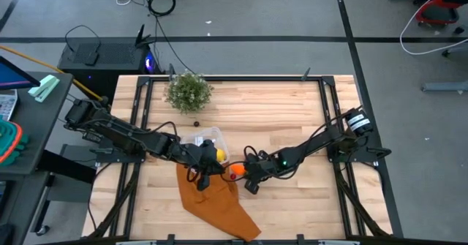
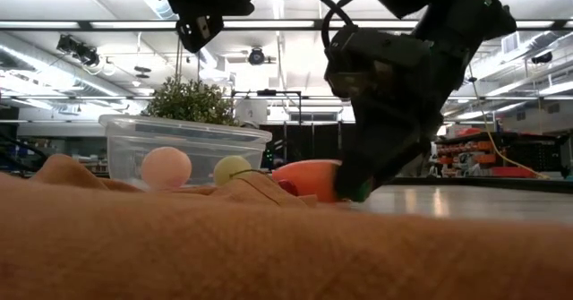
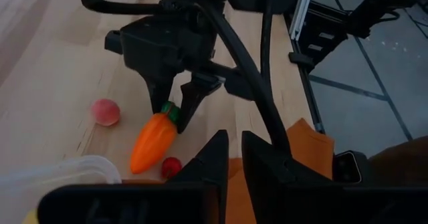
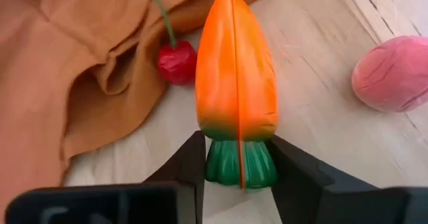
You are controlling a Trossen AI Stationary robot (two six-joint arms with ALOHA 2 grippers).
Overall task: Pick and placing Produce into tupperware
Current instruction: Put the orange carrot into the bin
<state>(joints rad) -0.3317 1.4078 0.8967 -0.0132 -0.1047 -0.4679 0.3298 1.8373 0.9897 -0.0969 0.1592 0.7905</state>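
Observation:
The orange carrot with a green tip (image 4: 235, 77) lies on the wooden table beside the rust-orange cloth (image 1: 218, 201). My right gripper (image 4: 239, 165) is at its green end, shut on it. A red cherry (image 4: 177, 62) rests at the cloth's edge, and a pink piece (image 4: 394, 73) lies on bare wood. The clear tupperware (image 1: 203, 138) stands next to the cloth with a yellow lemon (image 1: 219, 155) at its near corner. My left gripper (image 3: 234, 150) hovers over the cloth by the box, fingers together and holding nothing. My right gripper pinches the carrot's green tip (image 4: 241, 162) between its two fingers, one on each side. The fingers come in low from the table's right, in line with the carrot. The carrot's orange body (image 3: 152, 144) lies flat on the table, pointing away from the gripper.
A bushy potted plant (image 1: 189, 91) stands near the table's far edge, behind the tupperware. A small dark speck (image 1: 195, 123) lies between them. The cloth covers the near middle of the table and fills the low view's foreground.

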